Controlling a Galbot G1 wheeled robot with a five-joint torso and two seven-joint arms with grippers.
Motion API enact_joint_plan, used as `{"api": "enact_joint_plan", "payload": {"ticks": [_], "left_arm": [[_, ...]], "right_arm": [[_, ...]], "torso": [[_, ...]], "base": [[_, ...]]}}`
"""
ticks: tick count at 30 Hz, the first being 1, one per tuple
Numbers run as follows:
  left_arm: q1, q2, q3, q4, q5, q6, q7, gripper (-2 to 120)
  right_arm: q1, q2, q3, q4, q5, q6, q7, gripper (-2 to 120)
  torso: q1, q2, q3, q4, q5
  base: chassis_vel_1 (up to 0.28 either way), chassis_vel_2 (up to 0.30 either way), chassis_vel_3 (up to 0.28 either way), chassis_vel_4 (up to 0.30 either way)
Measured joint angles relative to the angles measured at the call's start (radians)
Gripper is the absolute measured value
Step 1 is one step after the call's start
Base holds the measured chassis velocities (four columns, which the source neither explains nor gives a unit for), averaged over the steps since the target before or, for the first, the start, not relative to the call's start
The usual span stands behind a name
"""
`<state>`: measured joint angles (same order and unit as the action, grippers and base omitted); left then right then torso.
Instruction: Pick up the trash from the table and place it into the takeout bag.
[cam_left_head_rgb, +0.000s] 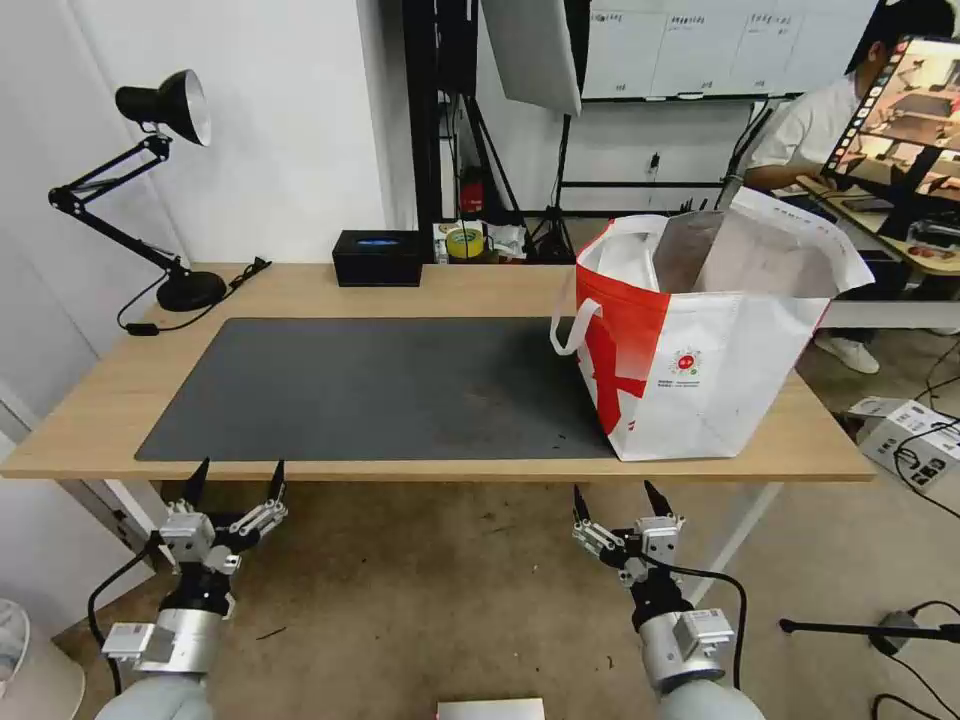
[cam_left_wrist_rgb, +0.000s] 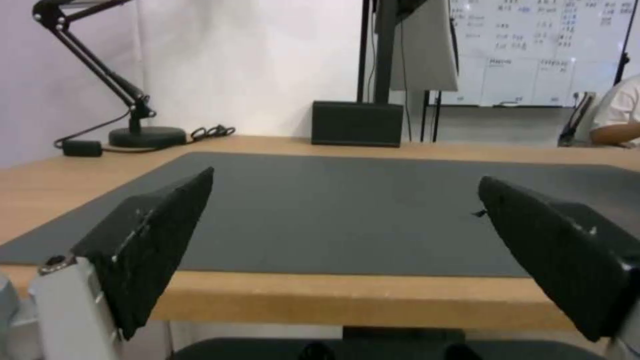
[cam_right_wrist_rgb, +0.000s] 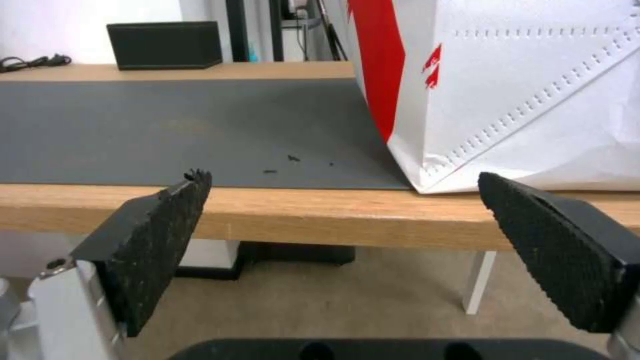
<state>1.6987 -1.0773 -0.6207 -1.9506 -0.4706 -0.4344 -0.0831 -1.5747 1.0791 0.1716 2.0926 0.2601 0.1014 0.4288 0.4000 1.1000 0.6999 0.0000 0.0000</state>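
Both the left gripper (cam_left_head_rgb: 236, 478) and right gripper (cam_left_head_rgb: 613, 500) point level with jaws open in front of the surface (cam_left_head_rgb: 300, 290) edge, no trash lies on the mat (cam_left_head_rgb: 370, 385), and the takeout bag (cam_left_head_rgb: 700, 340) stands upright at right, so parking seems best.

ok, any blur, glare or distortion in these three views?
Head view: sharp, wide-angle bowing at the table edges, no glare on the takeout bag. Left wrist view: soft, hazy background. Right wrist view: bag bright but unclipped; pads close and soft.
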Motion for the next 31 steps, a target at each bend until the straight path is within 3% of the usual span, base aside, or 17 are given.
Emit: {"api": "enact_joint_plan", "payload": {"ticks": [31], "left_arm": [[0.024,0.001,-0.012,-0.016,-0.006,0.005,-0.005,100]], "right_arm": [[0.000,0.000,0.000,0.000,0.000,0.000,0.000,100]], "torso": [[0.000,0.000,0.000,-0.0001,0.0000]], "base": [[0.000,0.000,0.000,0.000]]}}
